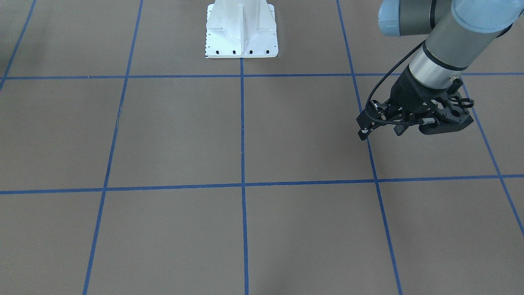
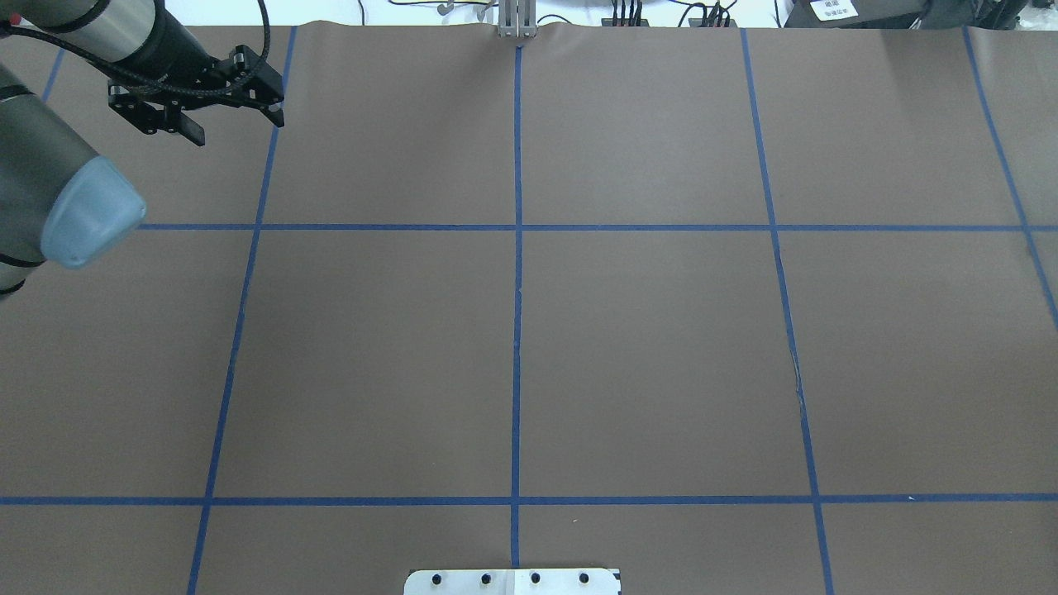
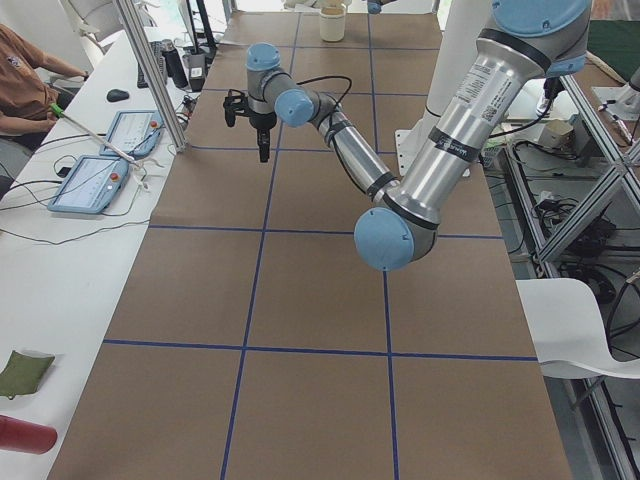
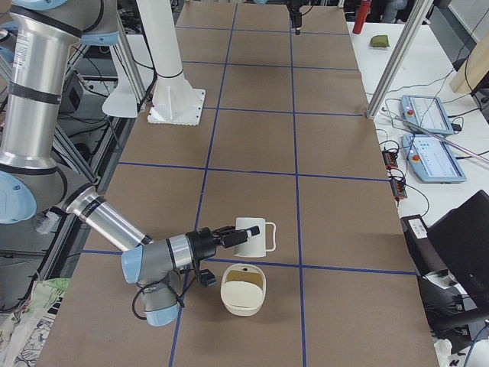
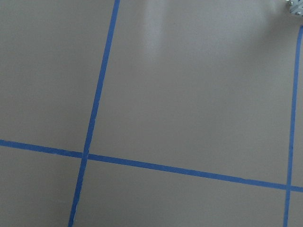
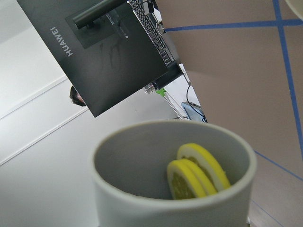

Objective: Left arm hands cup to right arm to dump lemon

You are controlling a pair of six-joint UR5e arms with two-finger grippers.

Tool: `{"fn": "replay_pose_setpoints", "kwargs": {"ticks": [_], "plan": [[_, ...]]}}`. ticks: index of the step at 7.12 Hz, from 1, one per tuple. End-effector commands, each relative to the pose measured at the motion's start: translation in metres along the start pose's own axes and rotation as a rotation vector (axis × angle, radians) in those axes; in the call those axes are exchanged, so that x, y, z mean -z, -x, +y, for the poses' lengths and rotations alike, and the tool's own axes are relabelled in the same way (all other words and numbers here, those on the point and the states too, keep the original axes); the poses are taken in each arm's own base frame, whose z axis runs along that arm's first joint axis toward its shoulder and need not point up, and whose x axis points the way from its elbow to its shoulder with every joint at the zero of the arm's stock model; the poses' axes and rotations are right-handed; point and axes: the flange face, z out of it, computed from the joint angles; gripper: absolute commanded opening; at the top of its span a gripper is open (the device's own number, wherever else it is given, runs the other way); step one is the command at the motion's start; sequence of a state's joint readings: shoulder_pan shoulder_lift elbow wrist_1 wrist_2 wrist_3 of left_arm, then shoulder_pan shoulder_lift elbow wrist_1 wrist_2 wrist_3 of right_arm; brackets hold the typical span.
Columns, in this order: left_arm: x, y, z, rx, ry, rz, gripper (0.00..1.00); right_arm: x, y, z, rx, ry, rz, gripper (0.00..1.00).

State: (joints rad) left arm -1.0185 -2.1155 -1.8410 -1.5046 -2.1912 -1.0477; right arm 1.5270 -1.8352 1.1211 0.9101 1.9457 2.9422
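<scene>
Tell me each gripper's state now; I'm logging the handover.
Left gripper: open, empty.
Right gripper: holding the cup.

**Right wrist view.** The cup (image 6: 175, 198) is cut off by the bottom edge. Only its rim and upper wall show, and the near wall is blurred. The near rim hides the lower part of the lemon (image 6: 199, 172) slices. The laptop (image 6: 109, 52) lid covers most of a person's head (image 6: 77, 98).

**Exterior right view.** The right gripper (image 4: 228, 238) meets the cup's wall, and the jaws clamp the cup. The right arm (image 4: 38, 92) is cut off by the top and left edges.

**Overhead view.** The left arm (image 2: 50, 182) is cut off by the left and top edges.

**Exterior left view.** A cream vessel (image 3: 332, 22) at the far end of the table (image 3: 300, 300) is too small to identify.
</scene>
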Motion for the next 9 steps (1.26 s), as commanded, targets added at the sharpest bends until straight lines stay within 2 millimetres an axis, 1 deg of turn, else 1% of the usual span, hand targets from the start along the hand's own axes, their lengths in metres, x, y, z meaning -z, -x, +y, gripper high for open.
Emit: {"fn": "replay_pose_setpoints", "kwargs": {"ticks": [1,3,4,6,9], "plan": [[0.008,-0.015,-0.001,0.003,0.002,-0.006,1.00,0.019,-0.006,-0.008,-0.019,-0.020,-0.011,0.17],[0.008,-0.017,-0.002,0.003,0.001,-0.011,1.00,0.031,-0.013,-0.015,-0.080,-0.035,-0.009,0.18],[0.008,-0.018,-0.003,0.003,-0.006,-0.015,1.00,0.032,-0.013,-0.016,-0.131,-0.038,-0.010,0.18],[0.007,-0.020,-0.004,0.000,-0.006,-0.016,1.00,0.033,-0.014,-0.018,-0.171,-0.045,-0.010,0.20],[0.005,-0.019,-0.006,-0.002,-0.022,-0.029,1.00,0.030,-0.012,-0.018,-0.233,-0.039,-0.013,0.20]]}}
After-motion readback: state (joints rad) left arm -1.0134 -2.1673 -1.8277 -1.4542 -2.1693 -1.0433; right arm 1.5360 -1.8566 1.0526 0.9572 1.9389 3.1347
